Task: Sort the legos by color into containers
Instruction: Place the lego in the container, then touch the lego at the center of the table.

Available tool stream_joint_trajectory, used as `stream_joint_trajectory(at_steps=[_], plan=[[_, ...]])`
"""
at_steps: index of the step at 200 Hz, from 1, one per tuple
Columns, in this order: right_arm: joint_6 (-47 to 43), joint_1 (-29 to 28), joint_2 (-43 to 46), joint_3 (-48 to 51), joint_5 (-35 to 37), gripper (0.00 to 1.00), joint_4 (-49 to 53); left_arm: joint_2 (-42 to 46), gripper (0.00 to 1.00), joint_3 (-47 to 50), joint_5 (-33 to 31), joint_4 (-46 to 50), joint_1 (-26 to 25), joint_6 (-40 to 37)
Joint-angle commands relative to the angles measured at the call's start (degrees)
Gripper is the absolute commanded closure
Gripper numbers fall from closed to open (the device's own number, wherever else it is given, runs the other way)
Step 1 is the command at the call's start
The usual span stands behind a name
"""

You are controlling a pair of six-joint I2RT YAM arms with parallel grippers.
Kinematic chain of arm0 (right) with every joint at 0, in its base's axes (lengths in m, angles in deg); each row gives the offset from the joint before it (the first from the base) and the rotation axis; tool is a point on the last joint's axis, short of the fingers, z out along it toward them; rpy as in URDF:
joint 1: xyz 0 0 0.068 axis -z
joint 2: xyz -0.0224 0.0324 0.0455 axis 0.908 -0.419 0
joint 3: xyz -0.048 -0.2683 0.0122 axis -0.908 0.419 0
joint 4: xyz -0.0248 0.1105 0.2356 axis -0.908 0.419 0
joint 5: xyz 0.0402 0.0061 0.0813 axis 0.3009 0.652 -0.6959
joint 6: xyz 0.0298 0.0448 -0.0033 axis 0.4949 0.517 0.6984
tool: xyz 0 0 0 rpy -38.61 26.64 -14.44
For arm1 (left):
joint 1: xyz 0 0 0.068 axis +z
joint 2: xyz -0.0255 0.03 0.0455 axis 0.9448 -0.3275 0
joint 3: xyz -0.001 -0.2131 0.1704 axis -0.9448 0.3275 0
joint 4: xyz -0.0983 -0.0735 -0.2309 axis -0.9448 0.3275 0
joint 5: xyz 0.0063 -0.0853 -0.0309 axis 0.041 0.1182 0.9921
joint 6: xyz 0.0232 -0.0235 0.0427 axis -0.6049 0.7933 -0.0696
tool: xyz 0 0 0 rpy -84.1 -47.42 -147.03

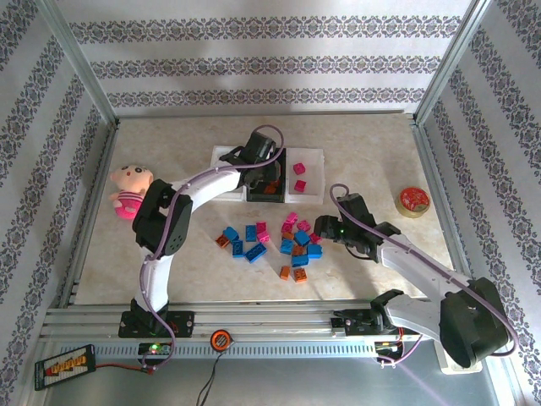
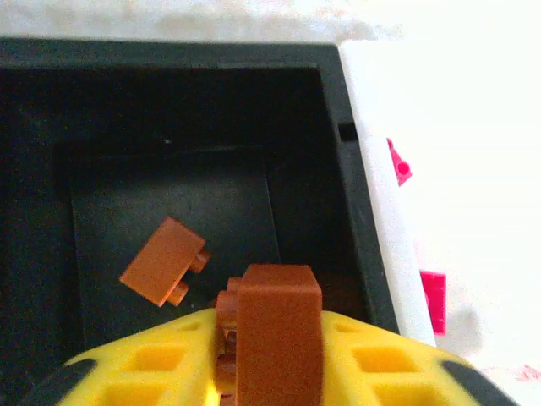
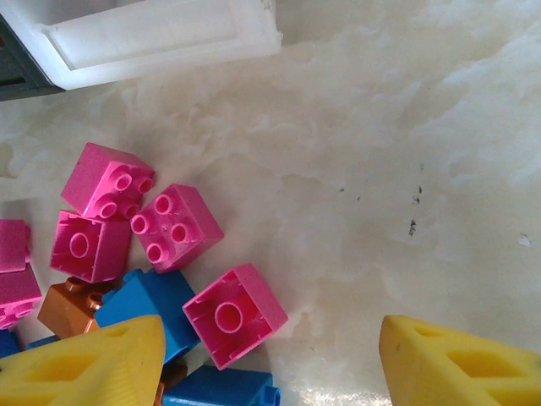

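The step in hand is dropping off an orange piece. The left claw (image 2: 270,342) is closed on an orange brick (image 2: 279,321) and hangs over the black tray (image 2: 186,59). A second orange brick (image 2: 165,260) lies on the tray floor ahead and to the left of the claw. The white tray (image 2: 380,220) sits just to its right.

Next, I judge, the jaws must part so the brick falls inside the black walls.

The right claw (image 3: 272,338) hangs open and empty over the bench (image 3: 406,152), above the loose legos (image 1: 292,241). A pink brick (image 3: 235,315) lies just inside its left finger. A grasp there must mind the blue brick (image 3: 156,300) touching it.
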Motion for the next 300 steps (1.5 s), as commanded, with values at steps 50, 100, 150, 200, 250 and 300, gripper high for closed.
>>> stream_joint_trajectory(at_steps=[50,100,150,200,250,300], plan=[[-0.14,0.76,2.4,0.66,-2.88,0.32,1.29,4.48,0.4,0.35,1.03,-0.76,0.77,0.96],[-0.79,-0.51,2.27,0.02,-6.68,0.33,2.16,18.91,0.29,14.76,7.19,-7.97,0.77,3.84],[1.29,-9.34,1.79,0.66,-7.63,0.33,4.65,37.52,0.06,35.98,10.41,-12.23,-0.15,7.04],[4.63,-20.8,0.16,-0.74,1.16,0.33,10.13,53.55,0.0,52.14,8.91,-11.29,-0.39,8.75],[3.81,-22.89,-3.78,-6.64,4.72,0.33,9.01,63.28,0.0,60.28,8.17,-9.55,-0.4,9.58],[2.12,-25.0,-15.07,-15.37,4.98,0.34,8.14,68.88,0.0,62.73,5.55,-6.08,-0.4,8.86]])
